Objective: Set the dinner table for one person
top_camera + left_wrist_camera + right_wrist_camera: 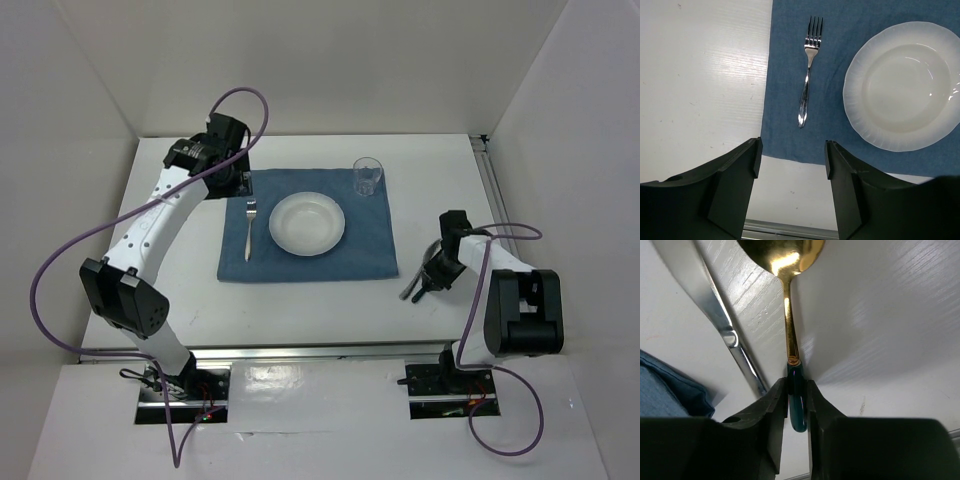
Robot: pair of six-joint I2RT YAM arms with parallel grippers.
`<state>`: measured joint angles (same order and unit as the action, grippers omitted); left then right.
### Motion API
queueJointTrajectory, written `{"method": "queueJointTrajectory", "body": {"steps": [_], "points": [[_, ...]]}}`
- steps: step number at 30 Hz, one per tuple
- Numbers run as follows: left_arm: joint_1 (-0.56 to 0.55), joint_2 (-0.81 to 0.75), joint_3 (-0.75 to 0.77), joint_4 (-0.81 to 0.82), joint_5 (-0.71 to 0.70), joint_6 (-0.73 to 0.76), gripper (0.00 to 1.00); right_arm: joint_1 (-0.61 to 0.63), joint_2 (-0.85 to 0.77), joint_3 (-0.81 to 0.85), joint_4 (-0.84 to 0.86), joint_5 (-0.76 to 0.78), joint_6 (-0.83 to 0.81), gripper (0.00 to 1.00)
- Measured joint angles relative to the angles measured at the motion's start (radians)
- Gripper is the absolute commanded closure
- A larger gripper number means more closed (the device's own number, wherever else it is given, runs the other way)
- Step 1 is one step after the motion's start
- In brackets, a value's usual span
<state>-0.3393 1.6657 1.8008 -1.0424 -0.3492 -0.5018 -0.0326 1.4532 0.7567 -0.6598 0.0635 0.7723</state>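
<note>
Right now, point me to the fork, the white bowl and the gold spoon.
fork (806, 85), left wrist view, mid-handle.
white bowl (852, 90), left wrist view, left rim.
gold spoon (789, 325), right wrist view, gold stem.

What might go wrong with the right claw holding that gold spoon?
The right claw grips the spoon only by its handle tip, so it may swing or slip out. The knife lies close beside it and could get nudged. Carried low, its bowl might catch the edge of the blue mat.
</note>
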Motion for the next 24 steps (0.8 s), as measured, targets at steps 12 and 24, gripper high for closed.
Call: {"method": "queueJointTrajectory", "body": {"steps": [12,24], "points": [[0.000,0.002,-0.008,-0.002,0.011,0.001,0.31,0.000,-0.055,0.007,-0.011,-0.025,-0.029,1.00],[0.000,0.002,-0.008,-0.006,0.008,0.000,0.31,0.233,-0.016,0.413,-0.034,-0.071,-0.149,1.00]]}}
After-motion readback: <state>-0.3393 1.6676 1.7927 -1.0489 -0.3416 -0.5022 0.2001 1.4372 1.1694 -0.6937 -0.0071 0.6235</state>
